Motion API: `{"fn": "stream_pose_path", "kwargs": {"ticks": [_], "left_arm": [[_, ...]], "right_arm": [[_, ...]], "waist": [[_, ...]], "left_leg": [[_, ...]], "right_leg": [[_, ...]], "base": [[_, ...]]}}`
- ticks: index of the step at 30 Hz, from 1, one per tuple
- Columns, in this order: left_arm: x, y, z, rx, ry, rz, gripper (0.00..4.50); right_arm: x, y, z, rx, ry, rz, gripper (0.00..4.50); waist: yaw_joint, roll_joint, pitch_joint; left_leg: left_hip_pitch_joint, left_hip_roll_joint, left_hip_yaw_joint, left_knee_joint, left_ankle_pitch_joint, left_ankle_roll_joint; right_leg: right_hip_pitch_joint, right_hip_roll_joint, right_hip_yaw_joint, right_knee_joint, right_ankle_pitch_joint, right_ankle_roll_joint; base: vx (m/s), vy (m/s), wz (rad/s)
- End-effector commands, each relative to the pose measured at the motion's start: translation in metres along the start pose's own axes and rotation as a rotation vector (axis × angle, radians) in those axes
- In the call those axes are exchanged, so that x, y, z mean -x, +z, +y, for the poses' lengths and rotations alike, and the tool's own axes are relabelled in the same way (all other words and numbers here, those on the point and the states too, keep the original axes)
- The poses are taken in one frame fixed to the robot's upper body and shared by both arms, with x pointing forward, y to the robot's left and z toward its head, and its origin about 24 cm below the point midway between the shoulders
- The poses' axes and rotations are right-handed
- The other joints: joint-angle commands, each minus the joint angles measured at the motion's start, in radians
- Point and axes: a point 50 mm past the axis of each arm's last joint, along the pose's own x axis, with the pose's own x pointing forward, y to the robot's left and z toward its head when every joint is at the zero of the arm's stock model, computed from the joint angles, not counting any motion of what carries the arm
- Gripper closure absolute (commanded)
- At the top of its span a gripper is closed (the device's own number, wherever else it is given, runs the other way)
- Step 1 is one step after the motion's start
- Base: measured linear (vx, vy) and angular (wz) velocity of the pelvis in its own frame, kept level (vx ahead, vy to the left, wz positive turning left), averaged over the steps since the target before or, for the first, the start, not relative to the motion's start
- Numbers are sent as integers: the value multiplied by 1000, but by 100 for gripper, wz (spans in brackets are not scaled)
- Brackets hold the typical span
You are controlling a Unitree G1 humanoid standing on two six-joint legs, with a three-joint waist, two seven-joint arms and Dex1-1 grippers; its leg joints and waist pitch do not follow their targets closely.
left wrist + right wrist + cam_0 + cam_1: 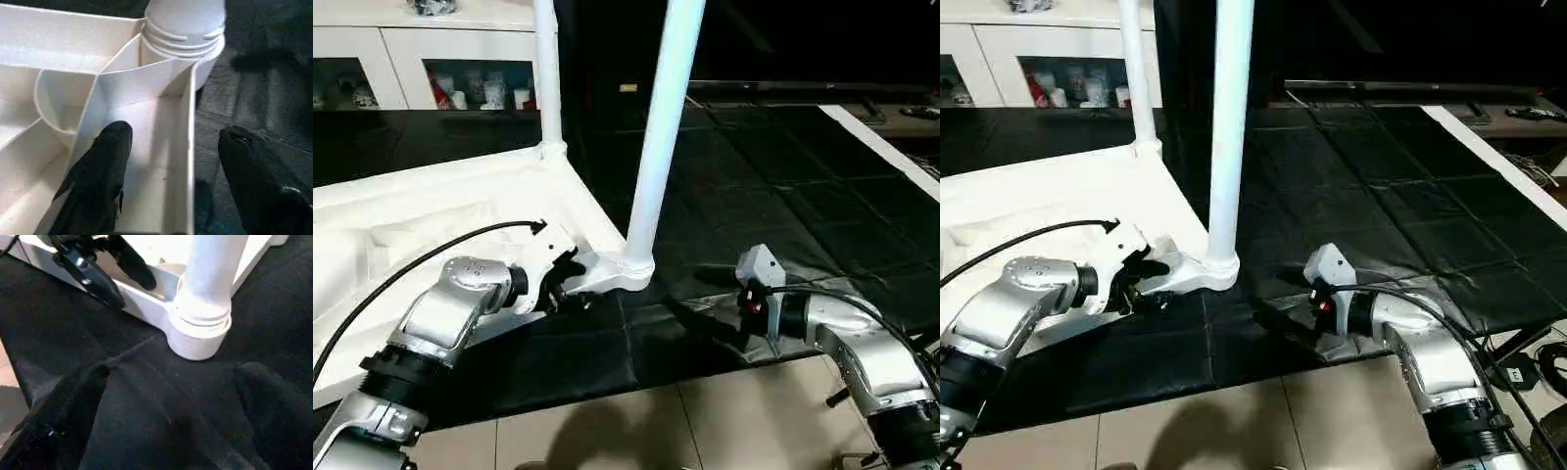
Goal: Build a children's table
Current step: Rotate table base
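Two legs, a near leg (661, 137) and a far leg (546, 73), stand upright in corner sockets of the upturned white table top (450, 211), whose near corner lies at the left gripper (173, 166) and just beside the right gripper (168, 411). Black mat (773, 186) covers a work table on tiled floor (705, 421); a white glass-door cabinet (421, 59) stands behind. Left fingers (105, 171) straddle the top's side wall, not visibly clamped; right jaws spread wide, empty
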Motion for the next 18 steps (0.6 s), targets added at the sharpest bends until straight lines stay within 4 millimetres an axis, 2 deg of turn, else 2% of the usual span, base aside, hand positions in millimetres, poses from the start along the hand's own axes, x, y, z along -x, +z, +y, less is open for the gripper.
{"fn": "stream_pose_path", "kwargs": {"ticks": [1,4,5,10,11,14,18], "left_arm": [[-1,3,2,-13,11,6,162],[-2,4,1,-27,3,18,182],[-2,5,1,-30,3,20,204],[0,7,0,-52,2,36,232],[1,8,-2,-71,-4,48,243],[0,7,-6,-104,-23,79,265],[1,6,-8,-126,-26,108,293]], "right_arm": [[3,0,0,9,2,18,0],[3,2,2,7,22,12,0],[3,2,3,4,31,5,0],[4,6,6,10,64,-11,0],[4,6,7,3,68,-19,0],[4,7,7,-1,68,-25,0],[4,7,7,0,71,-22,0]], "waist": [[1,11,-64],[1,11,-64],[1,10,-64],[2,11,-62],[2,8,-62],[1,11,-61],[1,8,-62]], "left_leg": [[1,16,-4,-72,-270,6],[0,17,-4,-73,-265,6],[0,17,-4,-72,-265,8],[0,18,-5,-73,-268,10],[-1,18,-4,-73,-267,10],[2,19,-4,-74,-274,9],[0,18,-4,-73,-265,8]], "right_leg": [[51,-56,39,-87,-408,-113],[51,-55,40,-87,-392,-119],[52,-55,40,-86,-388,-120],[50,-56,40,-87,-398,-118],[51,-57,40,-88,-403,-117],[48,-57,40,-88,-411,-119],[50,-57,41,-88,-412,-115]], "base": [[0,0,0],[0,0,0],[0,0,0],[0,0,0],[0,0,0],[0,0,0],[0,0,0]]}}
